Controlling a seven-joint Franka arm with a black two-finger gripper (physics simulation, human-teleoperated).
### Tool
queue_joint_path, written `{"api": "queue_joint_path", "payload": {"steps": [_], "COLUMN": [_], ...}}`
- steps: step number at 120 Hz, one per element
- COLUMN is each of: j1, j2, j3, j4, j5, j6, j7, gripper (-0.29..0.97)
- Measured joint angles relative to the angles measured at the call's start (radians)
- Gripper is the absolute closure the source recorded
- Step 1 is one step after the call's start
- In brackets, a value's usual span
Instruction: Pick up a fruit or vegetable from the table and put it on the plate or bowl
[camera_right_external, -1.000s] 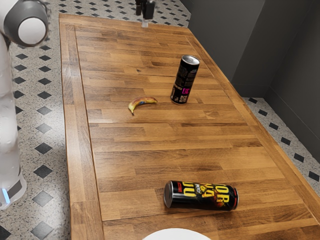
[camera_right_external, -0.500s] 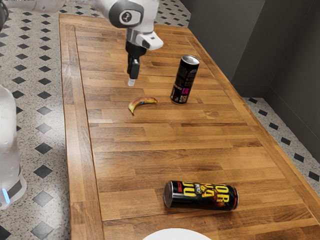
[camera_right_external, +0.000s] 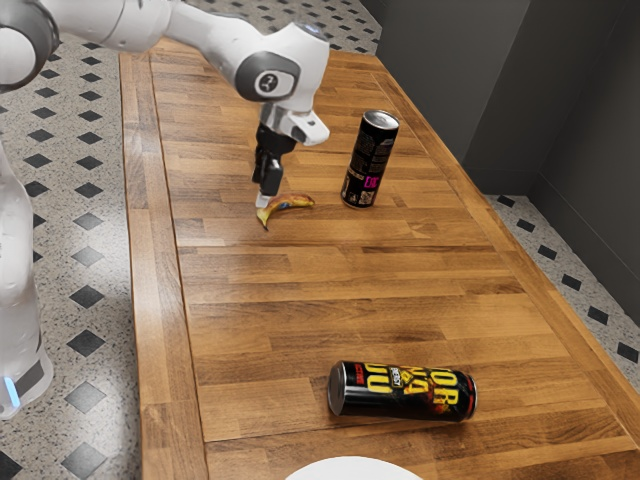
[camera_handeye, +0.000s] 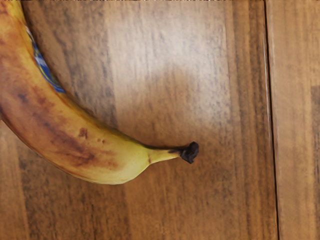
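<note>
The gripper (camera_right_external: 266, 197) hangs just over the banana (camera_right_external: 288, 204), holding nothing (how far open, I cannot tell); the fruit lies flat at nine o'clock of the upright can (camera_right_external: 369, 160). Centred near the thin dark tip (camera_handeye: 189, 152), a pinch there may slip or swing it

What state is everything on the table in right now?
Banana: lying on the table, brown-spotted.
Claw: low over one end of the banana.
Far can: upright.
Near can: on its side.
Plate: flat at the table's near edge.
</note>
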Motion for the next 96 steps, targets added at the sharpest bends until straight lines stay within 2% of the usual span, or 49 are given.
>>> {"api": "queue_joint_path", "payload": {"steps": [40,60,96], "j1": [0.010,0.009,-0.001], "j2": [0.072,0.134,0.164], "j3": [0.030,0.038,0.043], "j4": [0.025,0.078,0.078], "j5": [-0.001,-0.003,-0.003], "j6": [0.117,0.145,0.170], "j7": [-0.009,-0.012,-0.016], "gripper": [0.02,0.02,0.02]}}
